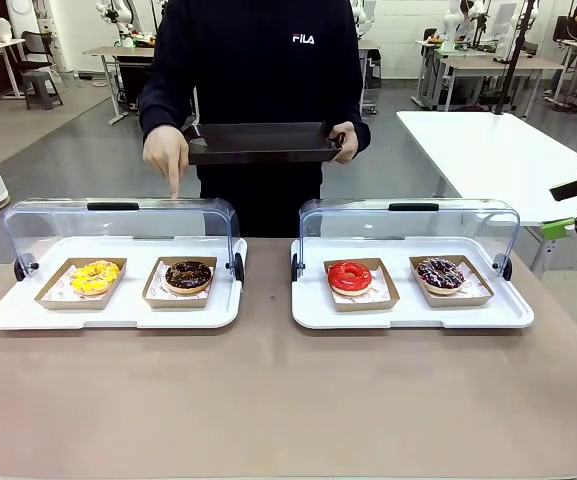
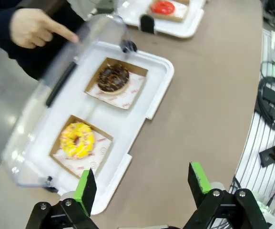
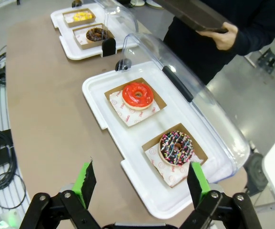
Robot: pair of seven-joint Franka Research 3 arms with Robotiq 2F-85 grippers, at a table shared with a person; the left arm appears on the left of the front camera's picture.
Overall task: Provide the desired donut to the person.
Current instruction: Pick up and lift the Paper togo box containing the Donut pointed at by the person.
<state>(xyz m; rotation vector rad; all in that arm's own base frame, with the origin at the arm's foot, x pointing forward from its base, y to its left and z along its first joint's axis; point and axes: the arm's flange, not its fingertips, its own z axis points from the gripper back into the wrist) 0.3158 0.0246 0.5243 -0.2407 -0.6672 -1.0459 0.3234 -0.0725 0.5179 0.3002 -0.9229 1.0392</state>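
The chocolate donut (image 1: 188, 275) sits in a brown paper boat on the white tray (image 1: 118, 318) at the robot's left, under a raised clear lid (image 1: 118, 222). In the front view the person's (image 1: 258, 60) pointing hand (image 1: 167, 153) is at 12 o'clock of this donut, with the index finger aimed down at the lid's top edge. The yellow donut (image 1: 95, 277) lies at 9 o'clock of the chocolate one, on the same tray. The person's other hand (image 1: 345, 140) holds a dark tray (image 1: 260, 143) in front of the body. At 3 o'clock, a second white tray (image 1: 408, 318) carries a red donut (image 1: 349, 277) and a sprinkled donut (image 1: 439, 273) under its own raised lid. Both white trays rest on the brown table (image 1: 268, 400).

The left wrist view adds the left gripper (image 2: 142, 179). Its jaws are spread wide with nothing between them. It hovers over the table beside the first tray's near edge, closest to the yellow donut.

The right wrist view adds the right gripper (image 3: 141, 171). Its jaws are likewise spread and empty. It hovers above the near edge of the second tray, with the sprinkled donut nearest.
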